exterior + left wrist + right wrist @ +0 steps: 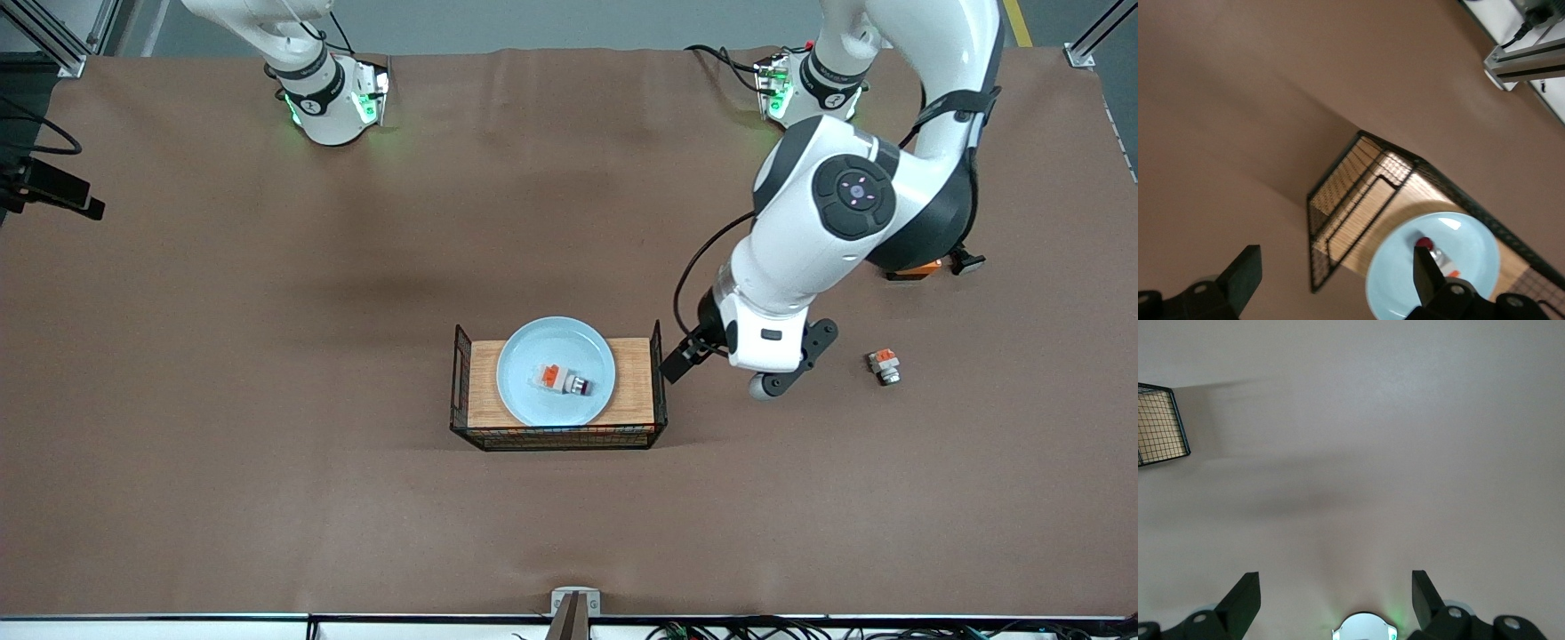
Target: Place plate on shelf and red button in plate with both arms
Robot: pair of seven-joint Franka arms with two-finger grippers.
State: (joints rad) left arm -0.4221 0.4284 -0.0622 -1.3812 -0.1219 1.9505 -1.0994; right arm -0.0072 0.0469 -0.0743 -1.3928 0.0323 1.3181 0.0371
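Observation:
The pale blue plate [533, 356] lies on the wooden tray [633, 391] inside its black wire frame. The red button [562, 380] lies on its side on the plate. My left gripper [689, 357] is open and empty, high above the table beside the tray's end toward the left arm. In the left wrist view the gripper [1335, 260] is open, with the plate [1471, 233], the button's red cap [1425, 243] and the tray [1358, 220] ahead of it. My right gripper [1335, 583] is open and empty over bare table near its base; it is at the left edge of the front view.
A similar orange and grey piece without a red tip [884, 364] lies toward the left arm's end. An orange box [916, 269] and a small black part [965, 262] sit partly hidden under the left arm. The tray's corner [1161, 427] shows in the right wrist view.

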